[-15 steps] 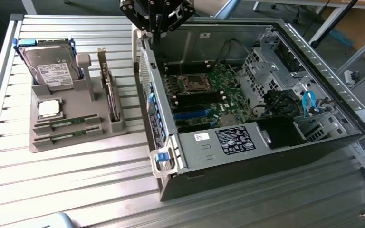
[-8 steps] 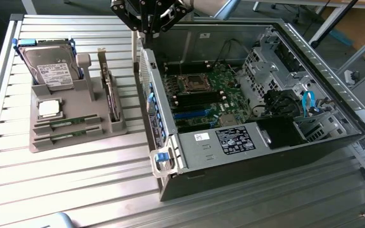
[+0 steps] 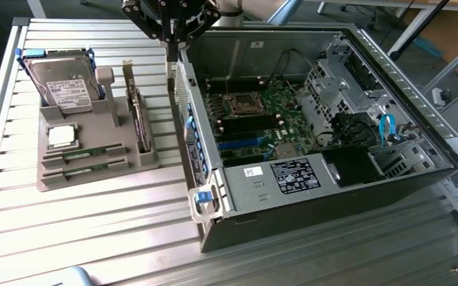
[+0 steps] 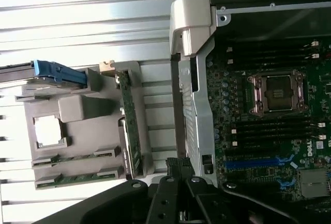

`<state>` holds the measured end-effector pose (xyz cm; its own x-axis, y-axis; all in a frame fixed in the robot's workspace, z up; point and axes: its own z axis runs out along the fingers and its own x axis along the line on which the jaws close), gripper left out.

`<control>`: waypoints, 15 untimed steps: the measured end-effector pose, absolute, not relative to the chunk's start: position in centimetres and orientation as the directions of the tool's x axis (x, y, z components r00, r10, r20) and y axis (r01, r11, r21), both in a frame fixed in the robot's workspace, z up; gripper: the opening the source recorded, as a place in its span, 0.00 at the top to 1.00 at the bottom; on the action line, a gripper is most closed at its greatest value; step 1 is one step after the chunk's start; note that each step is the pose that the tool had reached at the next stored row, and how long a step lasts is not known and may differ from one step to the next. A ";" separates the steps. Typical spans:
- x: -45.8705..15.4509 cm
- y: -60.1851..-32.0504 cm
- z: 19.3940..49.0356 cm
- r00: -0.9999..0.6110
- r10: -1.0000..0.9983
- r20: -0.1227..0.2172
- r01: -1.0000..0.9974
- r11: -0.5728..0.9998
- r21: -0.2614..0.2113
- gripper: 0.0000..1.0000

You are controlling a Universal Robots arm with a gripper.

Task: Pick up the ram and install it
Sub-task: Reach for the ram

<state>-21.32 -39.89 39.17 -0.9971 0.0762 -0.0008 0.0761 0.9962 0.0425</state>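
Two green ram sticks (image 3: 81, 156) (image 3: 80, 173) lie flat in slots at the near end of a grey holder (image 3: 133, 162) on the slatted table; they also show in the wrist view (image 4: 72, 161) (image 4: 77, 178). My gripper (image 3: 173, 43) hangs high over the gap between the holder and the open computer case (image 3: 309, 119), well away from the ram. Its black fingers (image 4: 177, 166) are together with nothing between them. The motherboard's black memory slots (image 3: 249, 125) (image 4: 269, 128) lie beside the processor socket (image 4: 275, 93).
The holder also carries a hard drive (image 3: 66, 83) with blue rails, a silver processor chip (image 3: 60, 136) and an upright expansion card (image 3: 139, 116). The case's metal side wall (image 3: 189, 119) stands between holder and motherboard. Cables and a drive cage (image 3: 372, 131) fill the case's far side.
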 end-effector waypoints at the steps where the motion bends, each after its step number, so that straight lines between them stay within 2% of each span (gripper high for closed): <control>1: -21.5 -39.9 39.2 -0.997 0.076 0.000 0.076 0.996 0.042 0.89; 15: -24.9 -39.9 39.1 -0.997 0.076 0.013 0.077 0.996 0.042 0.89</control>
